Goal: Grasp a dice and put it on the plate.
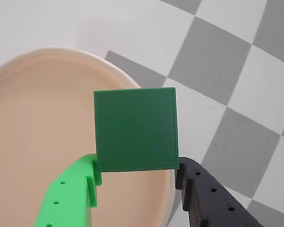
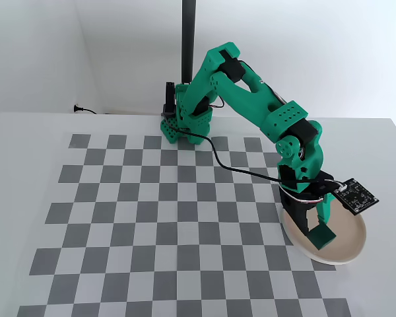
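The dice point(image 1: 136, 129) is a dark green cube with plain faces. It sits between my bright green finger point(image 1: 80, 189) on the left and my black finger point(image 1: 199, 189) on the right. My gripper point(image 1: 137, 168) is shut on the dice, gripping its lower corners. The beige-pink plate point(image 1: 38, 118) lies directly below, with its rim curving past the dice. In the fixed view, my gripper point(image 2: 319, 231) points down over the plate point(image 2: 353, 254) with the dice point(image 2: 321, 236) low over its middle. I cannot tell whether the dice touches the plate.
The grey and white checkerboard mat point(image 2: 158, 218) covers the table. The plate lies at the mat's right edge. The arm's base point(image 2: 178, 125) stands at the back by a black pole point(image 2: 188, 39). A black cable point(image 2: 237, 168) runs across the mat towards the plate.
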Robot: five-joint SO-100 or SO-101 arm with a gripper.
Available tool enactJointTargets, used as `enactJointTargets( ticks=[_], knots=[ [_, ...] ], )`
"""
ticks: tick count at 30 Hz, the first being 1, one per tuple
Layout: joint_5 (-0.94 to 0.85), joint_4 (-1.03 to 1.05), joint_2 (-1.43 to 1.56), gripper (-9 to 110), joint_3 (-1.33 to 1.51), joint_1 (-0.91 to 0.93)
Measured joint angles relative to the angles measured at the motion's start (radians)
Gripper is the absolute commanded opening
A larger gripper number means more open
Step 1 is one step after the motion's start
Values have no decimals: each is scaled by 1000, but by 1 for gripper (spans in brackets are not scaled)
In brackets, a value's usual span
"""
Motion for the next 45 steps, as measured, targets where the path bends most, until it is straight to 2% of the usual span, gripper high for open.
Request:
enactJointTargets(
  ticks=[20,33,45],
  knots=[
    [-5,-163,-146,-4,0,-147],
    [-5,-249,-238,9,-2,-149],
    [11,-196,-239,18,0,-149]
  ],
)
